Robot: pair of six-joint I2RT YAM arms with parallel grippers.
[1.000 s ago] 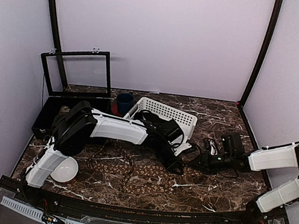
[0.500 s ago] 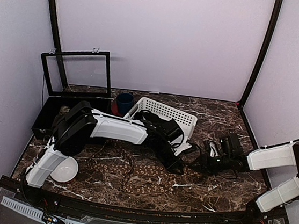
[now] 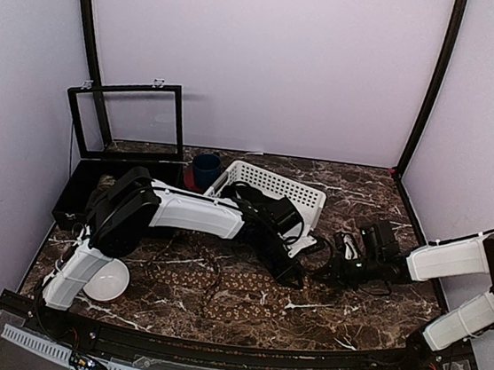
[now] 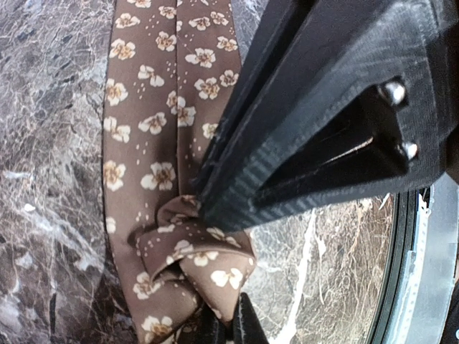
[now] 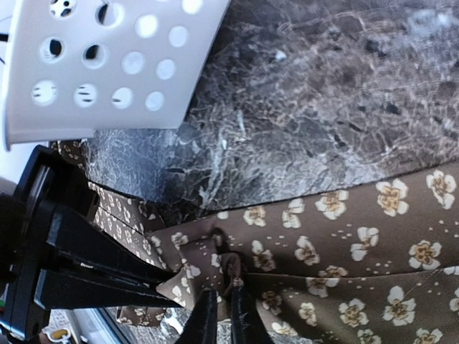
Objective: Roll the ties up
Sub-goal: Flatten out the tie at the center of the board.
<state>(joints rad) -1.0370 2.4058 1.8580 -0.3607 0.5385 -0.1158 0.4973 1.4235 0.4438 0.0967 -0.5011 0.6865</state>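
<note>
Between the two gripper tips, the folded end of the tie [image 4: 150, 172] is pinched. The left gripper [image 4: 208, 208] is clenched on the bunched cloth, and the right gripper [image 5: 221, 304] is closed on the same fold from the opposite side. Away from the right gripper, the remaining length is laid flat on the counter [image 5: 323, 107], with a white basket [image 5: 93, 64] set just beyond the left gripper.

Lab booth: plain walls [image 3: 262, 53], black posts [image 3: 433, 81].
</note>
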